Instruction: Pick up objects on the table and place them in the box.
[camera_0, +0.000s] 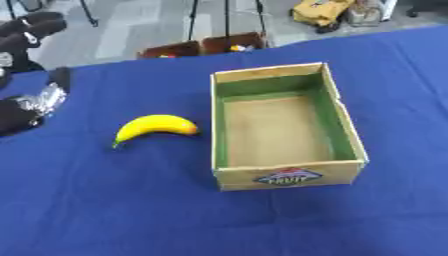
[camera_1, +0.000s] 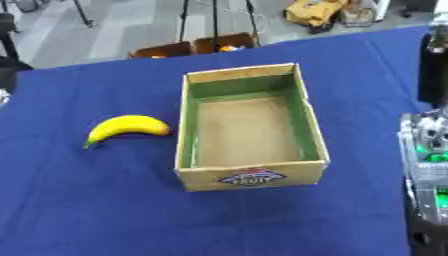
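A yellow banana (camera_0: 156, 127) lies on the blue tablecloth (camera_0: 131, 200), just left of the box and apart from it. The cardboard box (camera_0: 285, 175) stands in the middle with its top open, green inner walls, a bare brown floor and a fruit label on its front. Nothing shows inside it. My left hand (camera_0: 31, 35) is at the left edge, well behind and left of the banana, open with fingers pointing roughly level and holding nothing. My right hand (camera_1: 433, 65) shows only as a dark shape at the right edge, right of the box.
Beyond the table's far edge, two small open cartons (camera_0: 203, 47) sit on the floor, with stand legs (camera_0: 226, 20) and a yellow bag (camera_0: 322, 11) behind them. My right forearm (camera_1: 427, 150), silver with green lights, fills the right edge.
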